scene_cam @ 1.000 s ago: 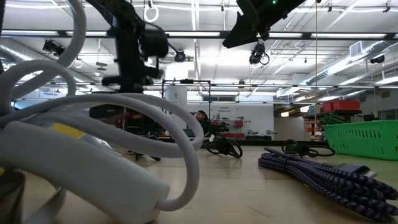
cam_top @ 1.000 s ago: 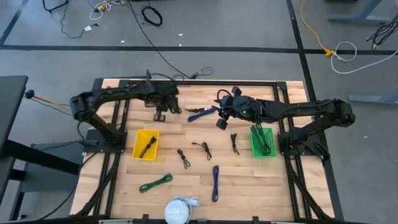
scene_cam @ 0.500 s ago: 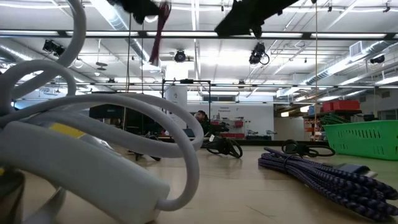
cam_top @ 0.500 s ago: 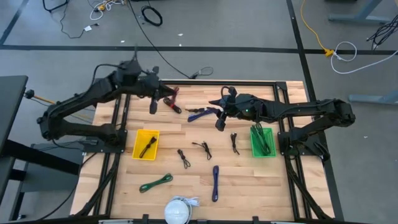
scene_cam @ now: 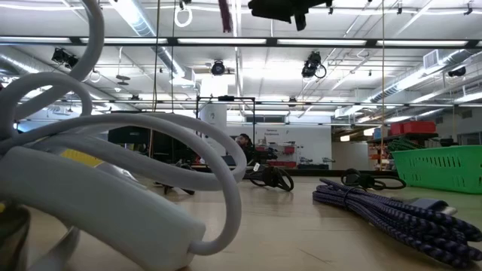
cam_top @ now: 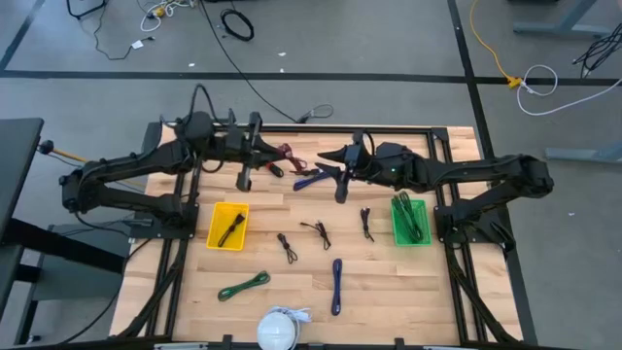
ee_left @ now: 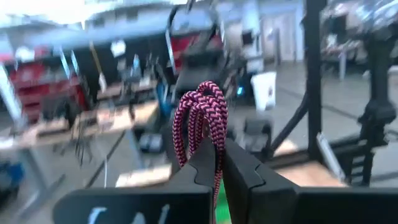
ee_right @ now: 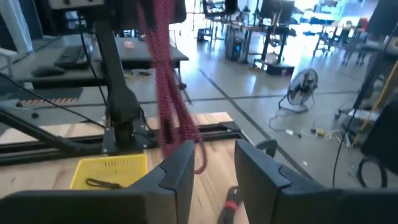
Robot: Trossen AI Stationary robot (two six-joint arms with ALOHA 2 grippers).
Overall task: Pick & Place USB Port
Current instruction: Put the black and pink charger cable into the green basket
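We hold the red braided cable (ee_left: pixel 200 127) pinched in the closed left gripper (cam_top: pixel 260 156), raised near the worktop's far edge for transfer. The right gripper (ee_right: pixel 208 165), half-open and empty, waits alongside.

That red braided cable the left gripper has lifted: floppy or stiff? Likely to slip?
Probably floppy: the red cable folds into loops above the left gripper and hangs limp in the right wrist view. Likely light, since a narrow pinch carries it. The braided sheath looks grippy, so slipping seems unlikely, though the loose end may swing.
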